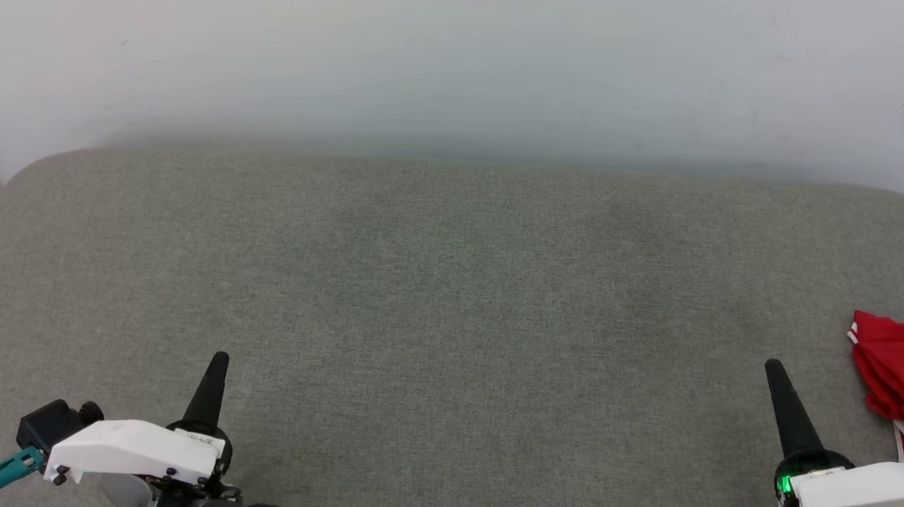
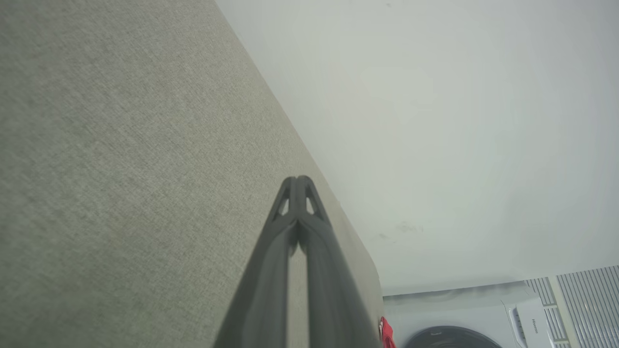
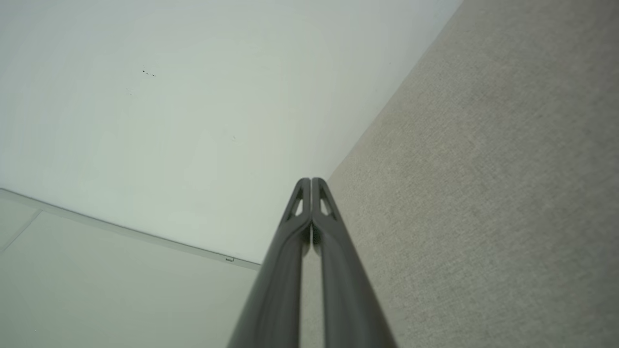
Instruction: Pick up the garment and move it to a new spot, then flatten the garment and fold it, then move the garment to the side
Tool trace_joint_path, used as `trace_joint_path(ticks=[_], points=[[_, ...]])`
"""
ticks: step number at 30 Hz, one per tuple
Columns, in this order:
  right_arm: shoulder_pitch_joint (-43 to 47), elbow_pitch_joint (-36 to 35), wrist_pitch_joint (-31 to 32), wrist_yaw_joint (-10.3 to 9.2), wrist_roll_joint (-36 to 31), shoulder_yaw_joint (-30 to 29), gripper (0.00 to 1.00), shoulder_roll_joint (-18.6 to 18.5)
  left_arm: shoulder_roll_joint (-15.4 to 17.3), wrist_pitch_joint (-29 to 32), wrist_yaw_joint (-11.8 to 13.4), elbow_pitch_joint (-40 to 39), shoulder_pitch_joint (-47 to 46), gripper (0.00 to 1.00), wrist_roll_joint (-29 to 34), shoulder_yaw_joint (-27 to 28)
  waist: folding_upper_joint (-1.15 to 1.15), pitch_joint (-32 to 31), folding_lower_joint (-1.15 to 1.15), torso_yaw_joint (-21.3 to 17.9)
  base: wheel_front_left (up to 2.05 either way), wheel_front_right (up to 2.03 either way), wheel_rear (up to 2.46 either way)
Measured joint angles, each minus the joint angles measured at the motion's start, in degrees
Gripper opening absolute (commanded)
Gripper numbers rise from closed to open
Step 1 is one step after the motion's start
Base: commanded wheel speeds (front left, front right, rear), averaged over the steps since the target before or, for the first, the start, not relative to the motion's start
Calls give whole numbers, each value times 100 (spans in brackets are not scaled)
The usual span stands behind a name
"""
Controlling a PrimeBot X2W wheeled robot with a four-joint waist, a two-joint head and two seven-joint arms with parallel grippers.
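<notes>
The right gripper (image 1: 774, 373) sits in the lower right of the head view, its two long dark fingers pressed together into a single tapering spike with nothing between them. The right wrist view shows the same pair meeting at their slotted tips. Just to the right of that spike, and apart from it, the garment (image 1: 899, 372) lies bunched at the frame's right edge, partly cut off by it. It is bright red soft fabric in loose folds, with a sliver of red-white striped trim at its upper left corner and a bit of white near its lower end, where the arm's white casing (image 1: 873, 486) overlaps it. The left gripper (image 1: 217, 363), in the lower left, is likewise pinched closed and empty, well apart from the garment. Both point up the frame over a broad padded surface (image 1: 450, 285) covered in grey-green woven cloth, with rounded far corners. Beyond it, across the top of the frame, stands a smooth pale wall (image 1: 465, 63) with faint scuff marks in its upper right.
</notes>
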Motion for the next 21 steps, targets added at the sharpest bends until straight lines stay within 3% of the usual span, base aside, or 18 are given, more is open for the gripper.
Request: trace_joint_path(ticks=[21], points=[[-125, 230, 62, 0, 1105, -60, 0, 0, -289, 291, -343, 146, -102, 0, -793, 405, 0, 23, 0, 17, 0, 0, 0]])
